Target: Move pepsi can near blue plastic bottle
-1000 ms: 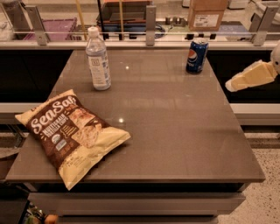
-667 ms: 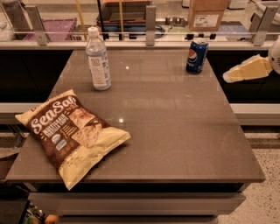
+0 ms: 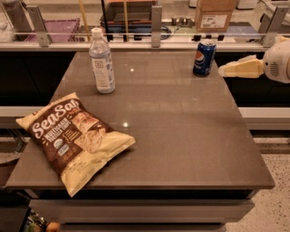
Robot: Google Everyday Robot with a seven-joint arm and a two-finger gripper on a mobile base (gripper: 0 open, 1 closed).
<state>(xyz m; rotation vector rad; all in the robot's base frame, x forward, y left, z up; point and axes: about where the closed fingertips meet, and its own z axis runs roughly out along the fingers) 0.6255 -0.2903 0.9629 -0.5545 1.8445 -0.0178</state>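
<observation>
The pepsi can (image 3: 204,57), dark blue with the round logo, stands upright near the back right corner of the grey table (image 3: 181,136). The blue plastic bottle (image 3: 102,61), clear with a white cap and pale label, stands upright at the back left, well apart from the can. My gripper (image 3: 226,70), cream-coloured, reaches in from the right edge. Its tip is just right of the can at about the height of the can's top, and a small gap separates them. It holds nothing.
A large SeaSalt chips bag (image 3: 74,138) lies flat on the table's front left. A low glass rail with metal posts (image 3: 156,27) runs along the back edge. A cardboard box (image 3: 215,13) and a purple crate (image 3: 56,27) sit behind it.
My gripper has moved to the left, closer to the pepsi can. The can, bottle and chips bag have not moved.
</observation>
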